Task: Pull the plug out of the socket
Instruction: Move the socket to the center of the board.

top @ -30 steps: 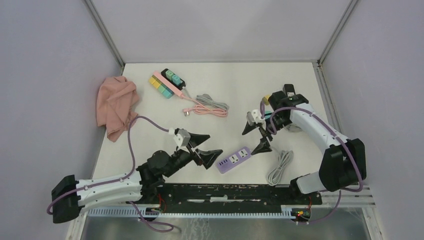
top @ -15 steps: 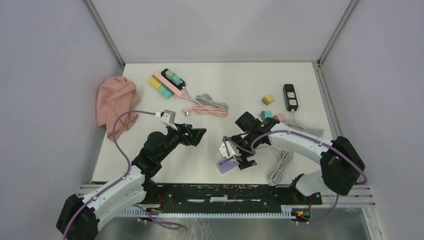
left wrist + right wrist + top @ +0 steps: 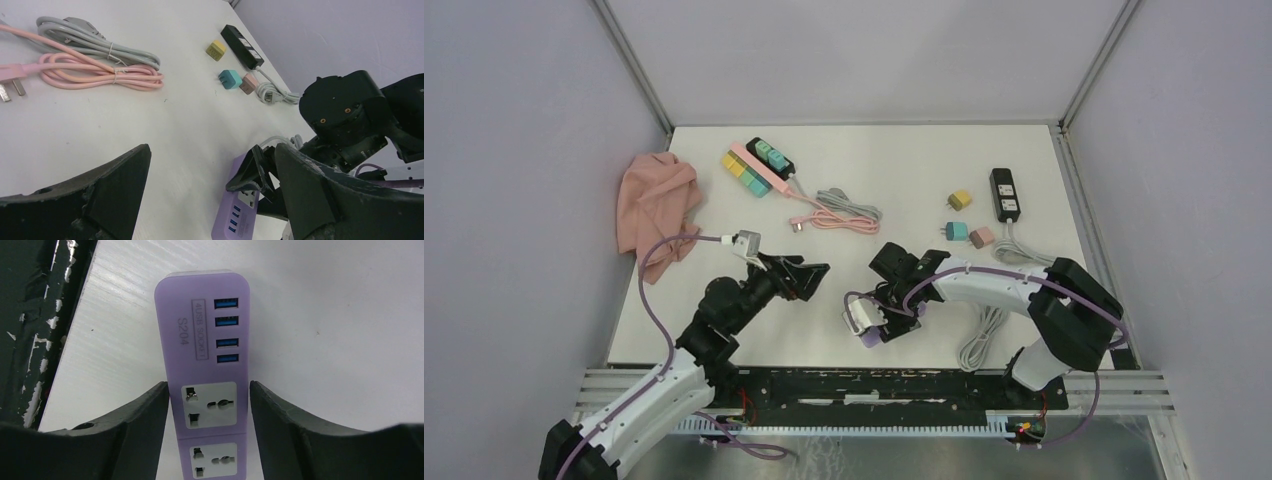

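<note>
The right gripper [image 3: 210, 390] is partly closed over the purple plastic power strip [image 3: 207, 330], 1 finger against each long side, at the near edge of the white table [image 3: 894, 160]. The left gripper [image 3: 211, 149] hangs wide open and empty, near on its left. A teal plug adapter [image 3: 956, 231], a pink plug adapter [image 3: 982, 237] and a yellow plug adapter [image 3: 961, 200] lie loose well behind, beside a black power strip [image 3: 1005, 194].

Right gripper [image 3: 893, 320] sits low over the purple power strip [image 3: 870, 336]; left gripper [image 3: 812, 278] hovers apart, jaws spread; yellow plug [image 3: 961, 200], teal plug [image 3: 956, 231] and pink plug [image 3: 982, 237] lie loose near a black power strip [image 3: 1005, 194].
</note>
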`<action>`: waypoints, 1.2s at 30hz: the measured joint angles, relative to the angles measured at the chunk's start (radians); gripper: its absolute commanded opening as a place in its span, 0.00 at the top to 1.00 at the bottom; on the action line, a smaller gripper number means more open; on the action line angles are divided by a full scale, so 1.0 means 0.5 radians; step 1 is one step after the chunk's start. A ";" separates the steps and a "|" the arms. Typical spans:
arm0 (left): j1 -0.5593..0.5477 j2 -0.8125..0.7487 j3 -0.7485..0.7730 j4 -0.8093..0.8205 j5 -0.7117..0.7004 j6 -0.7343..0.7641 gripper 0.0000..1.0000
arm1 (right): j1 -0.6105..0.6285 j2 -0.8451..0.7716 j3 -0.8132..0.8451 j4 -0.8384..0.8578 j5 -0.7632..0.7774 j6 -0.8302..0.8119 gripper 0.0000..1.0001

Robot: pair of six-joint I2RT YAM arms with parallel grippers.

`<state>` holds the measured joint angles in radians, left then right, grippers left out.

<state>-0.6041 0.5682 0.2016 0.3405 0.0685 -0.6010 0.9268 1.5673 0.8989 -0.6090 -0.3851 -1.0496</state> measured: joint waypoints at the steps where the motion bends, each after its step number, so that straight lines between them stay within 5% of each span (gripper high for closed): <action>1: 0.000 -0.051 -0.013 -0.021 -0.014 -0.003 0.00 | 0.002 0.011 0.000 0.002 0.015 0.004 0.43; 9: 0.002 -0.196 -0.066 -0.137 -0.065 -0.027 0.01 | 0.005 0.040 0.024 -0.007 0.065 0.028 0.78; 16: 0.002 -0.231 -0.105 -0.170 -0.070 -0.033 0.01 | -0.092 0.039 0.111 -0.068 -0.009 0.128 0.97; 28: 0.002 -0.259 -0.175 -0.170 -0.076 -0.055 0.01 | -0.741 -0.044 0.462 -0.117 -0.172 0.443 1.00; 36: 0.002 -0.281 -0.217 -0.162 -0.076 -0.061 0.01 | -0.977 0.388 1.002 0.166 -0.015 1.045 0.96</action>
<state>-0.6033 0.4278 0.0929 0.2596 0.0307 -0.6315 0.4385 1.7611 1.3998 -0.5262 -0.3927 -0.5270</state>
